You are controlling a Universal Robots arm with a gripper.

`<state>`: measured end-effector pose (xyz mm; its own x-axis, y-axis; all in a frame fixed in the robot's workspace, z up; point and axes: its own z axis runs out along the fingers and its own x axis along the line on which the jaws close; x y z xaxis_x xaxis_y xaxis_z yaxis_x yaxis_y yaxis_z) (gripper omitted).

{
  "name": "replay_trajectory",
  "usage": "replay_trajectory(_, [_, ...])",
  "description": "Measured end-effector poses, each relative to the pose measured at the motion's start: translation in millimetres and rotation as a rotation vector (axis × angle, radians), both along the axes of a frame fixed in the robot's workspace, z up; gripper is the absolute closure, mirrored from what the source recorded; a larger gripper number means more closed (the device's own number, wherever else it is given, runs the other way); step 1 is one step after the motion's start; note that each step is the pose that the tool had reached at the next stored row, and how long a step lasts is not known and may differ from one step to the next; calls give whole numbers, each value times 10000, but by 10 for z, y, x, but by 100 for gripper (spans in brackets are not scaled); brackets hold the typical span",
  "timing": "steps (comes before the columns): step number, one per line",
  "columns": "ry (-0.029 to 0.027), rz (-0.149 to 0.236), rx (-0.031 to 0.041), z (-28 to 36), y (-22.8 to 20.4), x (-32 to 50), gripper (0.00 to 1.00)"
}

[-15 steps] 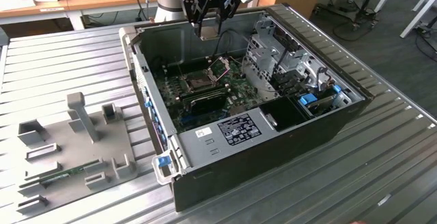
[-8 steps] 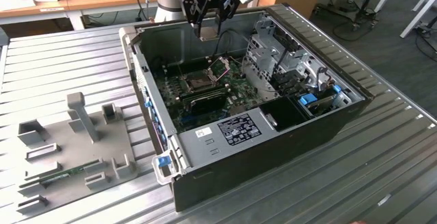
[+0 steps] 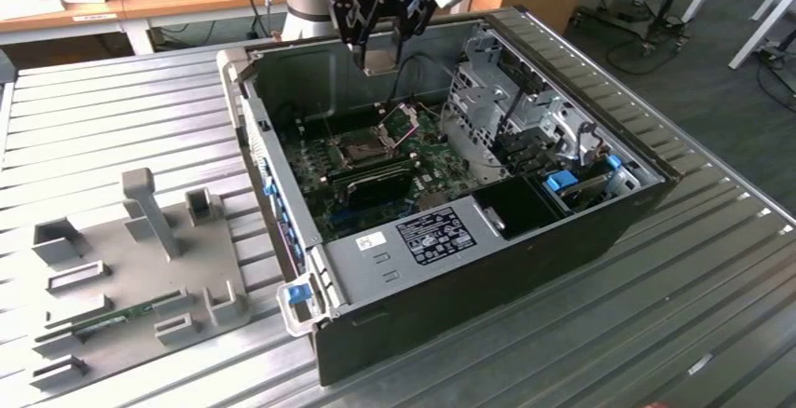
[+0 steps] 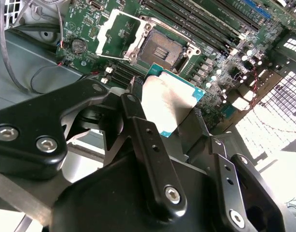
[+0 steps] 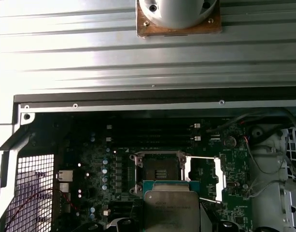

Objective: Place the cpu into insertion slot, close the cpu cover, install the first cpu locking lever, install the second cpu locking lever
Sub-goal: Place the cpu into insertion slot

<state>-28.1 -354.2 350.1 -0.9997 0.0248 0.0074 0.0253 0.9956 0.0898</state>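
**I had the cpu (image 4: 169, 104) pinched in the gripper (image 3: 377, 63), up over the open computer case (image 3: 498, 268).**

On the exterior view's left, a grey holder tray (image 3: 137, 268) lay on the metal table (image 3: 696, 268), and a thin green strip (image 3: 118, 318) lay in it. To the right of the tray stood the black case. Its side was open and the green board (image 3: 361, 170) sat inside. In the second wrist view, the two black fingers (image 4: 148, 145) squeezed the cpu from both sides. The cpu hung in the air, apart from the board. The slot (image 4: 162, 50) under it was empty. The cpu cover (image 4: 105, 36) just beside the slot was flipped open, and I saw green board through its window.
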Motion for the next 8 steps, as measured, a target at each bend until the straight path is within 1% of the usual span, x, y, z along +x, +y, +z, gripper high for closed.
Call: replay_trajectory(8, [0,0,-1,-18,0,0,46])
